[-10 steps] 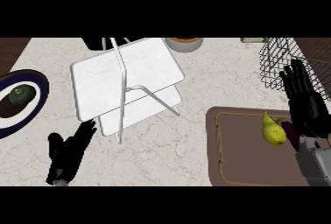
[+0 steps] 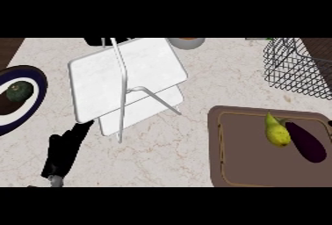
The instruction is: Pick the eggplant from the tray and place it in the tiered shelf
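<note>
We look steeply down on a counter (image 2: 194, 140) of pale marble with thin beige and grey veins; it fills nearly all of the view. At the upper left corner we see a strip of dark brown wood surface (image 2: 9, 46), and a similar dark strip shows at the upper right corner. The light is even and soft, and the objects give only faint shadows on the stone. We cannot see any wall or window from this angle.
</note>
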Controlling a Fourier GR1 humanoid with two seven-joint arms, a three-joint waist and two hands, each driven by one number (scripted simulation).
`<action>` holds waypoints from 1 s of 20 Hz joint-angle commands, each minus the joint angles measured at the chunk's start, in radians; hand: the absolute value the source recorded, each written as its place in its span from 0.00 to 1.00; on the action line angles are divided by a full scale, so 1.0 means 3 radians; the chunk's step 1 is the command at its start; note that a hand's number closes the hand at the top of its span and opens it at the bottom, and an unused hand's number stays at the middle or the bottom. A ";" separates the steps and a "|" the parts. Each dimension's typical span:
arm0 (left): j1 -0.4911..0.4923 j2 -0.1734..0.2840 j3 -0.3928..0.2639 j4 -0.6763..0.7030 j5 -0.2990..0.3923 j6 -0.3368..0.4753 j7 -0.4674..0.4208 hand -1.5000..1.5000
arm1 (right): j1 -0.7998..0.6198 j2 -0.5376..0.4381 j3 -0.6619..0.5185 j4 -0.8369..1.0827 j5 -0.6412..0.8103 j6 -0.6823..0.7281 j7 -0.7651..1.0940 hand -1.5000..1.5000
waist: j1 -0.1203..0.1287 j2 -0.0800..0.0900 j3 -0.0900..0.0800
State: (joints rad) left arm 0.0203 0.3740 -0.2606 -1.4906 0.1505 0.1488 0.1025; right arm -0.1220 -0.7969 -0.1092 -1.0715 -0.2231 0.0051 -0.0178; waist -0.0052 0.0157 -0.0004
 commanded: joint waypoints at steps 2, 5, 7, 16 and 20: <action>-0.0181 -0.0047 -0.0018 0.0219 -0.0056 -0.0093 -0.0108 0.50 | -0.0055 -0.0068 -0.0354 0.0937 -0.0443 0.0781 -0.0361 0.00 | 0.0031 -0.0012 0.0016; -0.0229 0.0000 0.0095 0.0466 0.0003 -0.0266 -0.0329 0.50 | -0.0191 -0.0105 -0.0224 0.1047 -0.0383 0.1348 -0.0668 0.00 | 0.0047 -0.0022 0.0009; -0.0236 -0.0086 0.0004 0.0511 -0.0087 -0.0226 -0.0274 0.50 | -0.0370 -0.0224 -0.0190 0.1095 -0.0308 0.1577 -0.0741 0.00 | 0.0055 -0.0031 0.0007; -0.0240 -0.0119 0.0001 0.0351 -0.0102 -0.0231 -0.0106 0.50 | -0.0771 -0.0624 0.0389 0.0457 -0.0026 0.2244 0.0329 0.00 | 0.0061 -0.0057 -0.0009; -0.0203 -0.0112 0.0017 0.0380 -0.0113 -0.0229 -0.0177 0.50 | -0.0819 -0.1012 0.0814 0.0009 0.0826 0.1942 0.0348 0.00 | 0.0091 -0.0061 -0.0012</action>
State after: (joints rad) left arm -0.0363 0.3419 -0.2557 -1.3716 0.1170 0.0807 0.0372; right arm -0.3454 -1.0302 0.0344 -0.9555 -0.1274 0.6167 0.0316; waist 0.0208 0.0009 -0.0028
